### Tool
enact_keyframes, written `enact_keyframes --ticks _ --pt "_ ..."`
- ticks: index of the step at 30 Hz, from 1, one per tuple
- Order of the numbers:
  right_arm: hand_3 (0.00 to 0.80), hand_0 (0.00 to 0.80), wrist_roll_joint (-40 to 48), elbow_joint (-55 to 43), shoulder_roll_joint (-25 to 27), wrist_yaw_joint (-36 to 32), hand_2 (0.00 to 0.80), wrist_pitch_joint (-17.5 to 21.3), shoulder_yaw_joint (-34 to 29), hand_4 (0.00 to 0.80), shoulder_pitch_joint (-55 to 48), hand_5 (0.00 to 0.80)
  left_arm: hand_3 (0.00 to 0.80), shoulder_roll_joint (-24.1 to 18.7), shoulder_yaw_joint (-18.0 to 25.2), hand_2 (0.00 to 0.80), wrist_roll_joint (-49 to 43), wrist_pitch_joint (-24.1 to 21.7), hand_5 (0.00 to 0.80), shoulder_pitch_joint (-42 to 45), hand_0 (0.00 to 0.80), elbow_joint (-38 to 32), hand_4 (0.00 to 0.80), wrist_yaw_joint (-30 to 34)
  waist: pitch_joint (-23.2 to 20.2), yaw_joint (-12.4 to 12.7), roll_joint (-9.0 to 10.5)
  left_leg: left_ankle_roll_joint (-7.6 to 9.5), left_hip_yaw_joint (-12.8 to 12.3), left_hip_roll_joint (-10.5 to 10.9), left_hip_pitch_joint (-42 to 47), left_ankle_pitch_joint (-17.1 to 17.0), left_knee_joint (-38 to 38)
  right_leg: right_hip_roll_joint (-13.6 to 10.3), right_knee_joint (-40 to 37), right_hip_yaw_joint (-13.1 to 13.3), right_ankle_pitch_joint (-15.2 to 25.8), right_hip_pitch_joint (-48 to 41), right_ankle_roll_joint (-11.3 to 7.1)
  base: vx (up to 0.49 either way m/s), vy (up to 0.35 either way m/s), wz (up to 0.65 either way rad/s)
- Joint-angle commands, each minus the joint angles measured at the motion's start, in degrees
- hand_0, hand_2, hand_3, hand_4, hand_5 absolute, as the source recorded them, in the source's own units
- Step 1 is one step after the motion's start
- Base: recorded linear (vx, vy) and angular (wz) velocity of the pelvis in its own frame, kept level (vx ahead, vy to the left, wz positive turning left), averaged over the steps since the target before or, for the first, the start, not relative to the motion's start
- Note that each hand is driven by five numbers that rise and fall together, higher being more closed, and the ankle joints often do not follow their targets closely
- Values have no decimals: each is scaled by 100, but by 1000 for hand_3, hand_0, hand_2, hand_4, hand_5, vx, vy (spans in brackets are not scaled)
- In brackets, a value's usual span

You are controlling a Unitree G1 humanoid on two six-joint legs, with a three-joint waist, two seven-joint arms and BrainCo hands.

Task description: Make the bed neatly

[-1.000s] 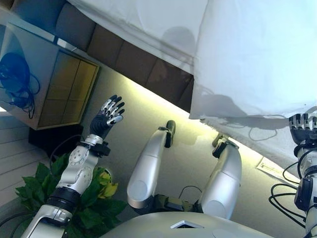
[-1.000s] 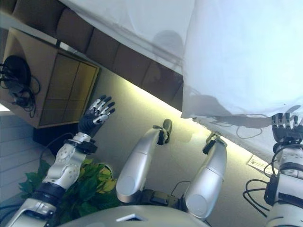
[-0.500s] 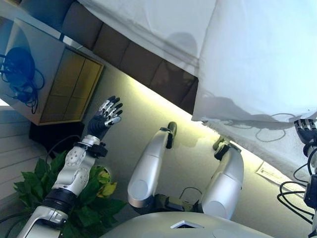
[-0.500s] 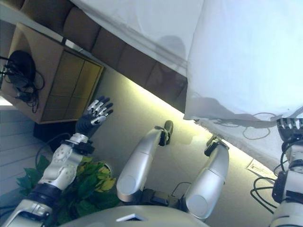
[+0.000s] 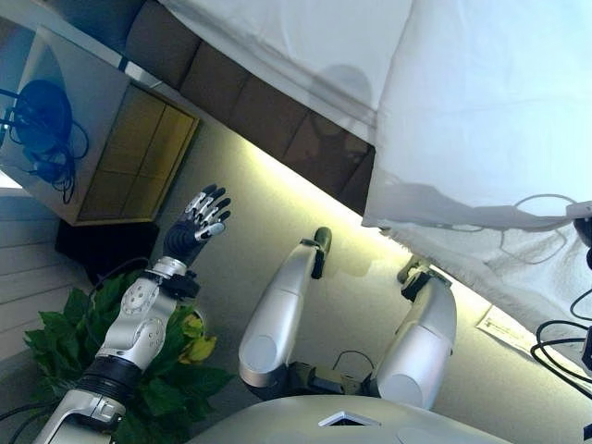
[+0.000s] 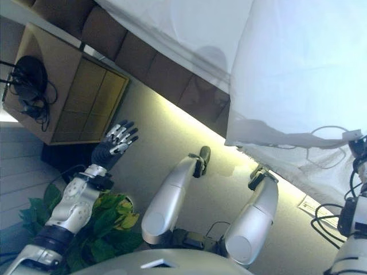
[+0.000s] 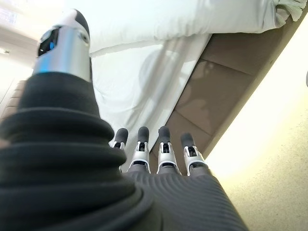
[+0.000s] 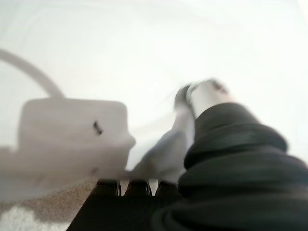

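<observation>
The white duvet [image 5: 481,102] fills the upper right of the head views, lying over the bed, with its lower hem hanging in a soft, creased fold past the bed's brown padded side [image 5: 250,97]. A thinner white sheet [image 5: 305,46] shows beside it towards the upper middle of the frame, draped over the same edge.

The left robot hand [image 5: 196,225] is raised in the left middle of the frame, fingers straight and spread, holding nothing and well apart from the bedding; its wrist view shows the same straight fingers [image 7: 162,149] pointing at the bed's side. The right robot hand [image 6: 356,148] sits at the far right edge, right up against the duvet's hanging hem. Its wrist view shows white cloth close against it, but the fingers are hidden, so I cannot tell whether it is clamped on the hem or merely touching it.

The duvet looks light, limp and bulky. It will likely sag and bunch wherever it is unsupported, and slide easily over the sheet. The best hold is probably a pinch on the hem or a corner, with the two hands set wide apart so the cloth pulls flat rather than wrinkling.

A wooden nightstand [image 5: 111,139] stands at upper left and a green plant [image 5: 176,370] at lower left.
</observation>
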State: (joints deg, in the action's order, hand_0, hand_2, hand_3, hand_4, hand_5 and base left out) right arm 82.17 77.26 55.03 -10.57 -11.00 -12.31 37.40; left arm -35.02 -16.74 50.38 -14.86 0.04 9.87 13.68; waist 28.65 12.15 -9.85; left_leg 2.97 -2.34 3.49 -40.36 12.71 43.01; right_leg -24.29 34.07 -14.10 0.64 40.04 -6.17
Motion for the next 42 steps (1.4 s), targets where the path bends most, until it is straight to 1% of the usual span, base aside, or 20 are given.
enact_keyframes --ticks 1,10,17,21,24,27,28,30,35,36,37,42 --pt "800 800 242 -731 292 -394 800 324 277 800 946 800 0 -253 157 0 56 -153 0 -67 0 -350 0 80 -167 329 -9 -194 232 -110 212 -509 -678 -63 433 -24 -363 -454 -209 -43 -27 3" --pt "800 800 503 -687 86 -495 800 404 142 800 538 800 0 -299 211 0 0 -97 0 -177 0 -450 0 -31 -122 323 74 -173 230 -118 253 -503 -722 -26 235 -106 -267 -589 -236 -33 -22 3" --pt "800 800 438 -828 -85 -278 800 559 118 800 366 800 0 -293 230 0 51 -114 0 -233 0 -372 0 -45 -135 253 115 -199 196 -147 305 -503 -766 46 120 -73 -215 -650 -254 1 -1 -1" --pt "800 800 347 -844 -425 -324 800 656 12 800 -149 800 0 -296 296 0 15 -45 0 -235 0 -428 0 -104 -196 261 201 -215 241 -147 498 -565 -998 97 -197 -132 -114 -908 -289 17 -39 -3" --pt "800 800 577 -702 -886 -701 800 634 -113 800 -751 800 0 -290 411 0 -31 4 0 -210 0 -384 0 -82 -299 268 288 -255 306 -190 734 -636 -1262 168 -565 -220 -22 -1237 -321 44 -76 -1" --pt "800 800 663 -604 -1229 -872 800 612 -171 800 -1095 800 0 -248 421 0 -112 27 0 -214 0 -346 0 -95 -398 287 334 -286 378 -206 934 -699 -1480 233 -866 -288 41 -1514 -341 45 -57 3" --pt "800 800 706 -525 -1427 -951 800 653 -166 800 -1211 800 0 -203 407 0 -158 59 0 -252 0 -316 0 -114 -476 308 356 -304 413 -211 1035 -727 -1597 255 -1031 -314 61 -1669 -361 50 -50 1" --pt "800 800 713 -476 -1605 -1009 800 653 -185 800 -1341 800 0 -177 407 0 -169 84 0 -268 0 -280 0 -92 -548 332 375 -325 454 -219 1180 -779 -1754 279 -1219 -357 106 -1862 -380 64 -57 -1" --pt "800 800 750 -479 -2287 -1041 800 870 -15 800 -1648 800 0 -51 454 0 -335 267 0 -246 0 -187 0 54 -912 440 473 -392 581 -224 1676 -912 -2291 357 -1814 -444 181 -2489 -433 100 -47 7" --pt "800 800 744 -494 -2316 -1036 800 884 -11 800 -1668 800 0 -54 459 0 -340 272 0 -232 0 -187 0 60 -918 436 478 -396 589 -226 1714 -925 -2331 363 -1852 -457 190 -2533 -433 10 3 16" --pt "800 800 732 -522 -2449 -1029 800 920 30 800 -1719 800 0 -30 486 0 -366 292 0 -203 0 -141 0 131 -988 462 491 -381 557 -235 1802 -1086 -2489 360 -1993 -539 298 -2636 -381 11 10 14" --pt "800 800 695 -628 -2751 -1027 800 1028 98 800 -1914 800 0 133 568 0 -517 454 0 -31 0 -44 0 322 -1364 529 544 -433 557 -331 2346 -1243 -3139 478 -2418 -589 309 -3131 -432 113 12 6"
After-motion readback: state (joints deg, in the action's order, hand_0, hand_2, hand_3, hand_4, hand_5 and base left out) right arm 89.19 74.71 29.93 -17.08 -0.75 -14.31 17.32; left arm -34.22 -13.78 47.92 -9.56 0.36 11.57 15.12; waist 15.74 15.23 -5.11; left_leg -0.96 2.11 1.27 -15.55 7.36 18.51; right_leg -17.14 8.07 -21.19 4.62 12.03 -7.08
